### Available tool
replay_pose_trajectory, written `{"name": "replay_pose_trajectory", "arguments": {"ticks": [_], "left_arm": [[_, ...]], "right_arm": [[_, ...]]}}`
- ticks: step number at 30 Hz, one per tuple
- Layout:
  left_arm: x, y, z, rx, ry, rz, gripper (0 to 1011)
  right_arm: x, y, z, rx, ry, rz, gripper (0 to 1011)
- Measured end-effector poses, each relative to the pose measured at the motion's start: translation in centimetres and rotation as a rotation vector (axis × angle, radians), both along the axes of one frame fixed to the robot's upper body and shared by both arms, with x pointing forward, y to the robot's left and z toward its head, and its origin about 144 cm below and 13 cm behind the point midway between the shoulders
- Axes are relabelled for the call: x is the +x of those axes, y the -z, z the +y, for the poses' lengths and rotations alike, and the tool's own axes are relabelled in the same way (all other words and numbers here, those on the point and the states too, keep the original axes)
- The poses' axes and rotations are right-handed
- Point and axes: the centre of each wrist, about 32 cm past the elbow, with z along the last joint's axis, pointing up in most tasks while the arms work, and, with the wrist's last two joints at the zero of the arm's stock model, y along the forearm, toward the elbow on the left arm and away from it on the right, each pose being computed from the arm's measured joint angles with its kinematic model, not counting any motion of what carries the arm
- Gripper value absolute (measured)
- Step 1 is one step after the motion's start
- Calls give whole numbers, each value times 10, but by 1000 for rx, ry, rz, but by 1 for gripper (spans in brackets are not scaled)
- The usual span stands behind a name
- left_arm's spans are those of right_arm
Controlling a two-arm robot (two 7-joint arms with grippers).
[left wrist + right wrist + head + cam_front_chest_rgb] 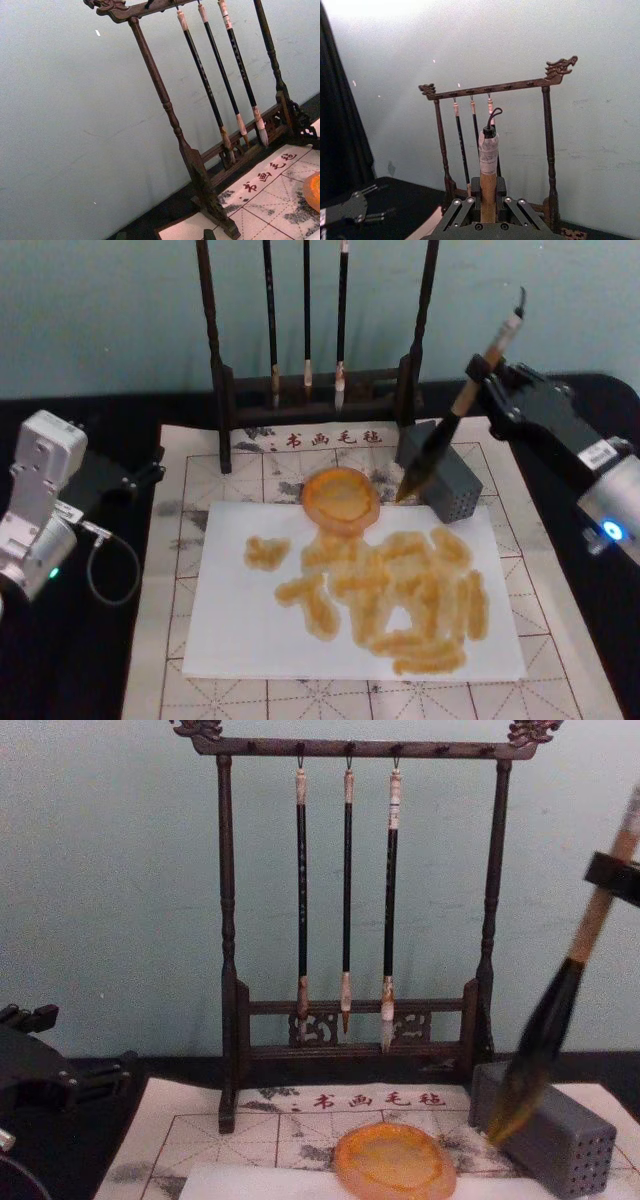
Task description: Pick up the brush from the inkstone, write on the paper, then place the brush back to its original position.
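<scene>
Clearly, red characters [330, 437] on the mat [172, 550] read 书画毛毡. My right gripper [488, 375] clamps the brush [445, 435], which tilts with its bristles down-left, just right of the inkstone [341, 498]. My left gripper [135, 478] sits parked at the left.

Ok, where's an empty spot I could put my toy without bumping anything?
The paper's near-left corner is bare, beside the amber strokes. The grid mat is free too, between the paper and the parked left gripper. The back is crowded: inkstone, grey block and the brush in the right gripper bunch together.
</scene>
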Motion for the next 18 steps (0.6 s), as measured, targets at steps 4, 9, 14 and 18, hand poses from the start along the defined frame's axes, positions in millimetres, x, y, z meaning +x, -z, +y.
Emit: {"name": "replay_pose_trajectory", "arguments": {"ticks": [4,9,14,18], "left_arm": [[0,0,0,0,0,0,1001],[0,0,0,0,0,0,1001],[0,0,0,0,0,0,1001],[0,0,0,0,0,0,1001]], "right_arm": [[-16,0,-5,-23,3,-16,199],[-40,4,-13,-60,30,-18,199],[-55,5,-18,-88,57,-22,199],[-67,4,-22,-109,77,-31,199]]}}
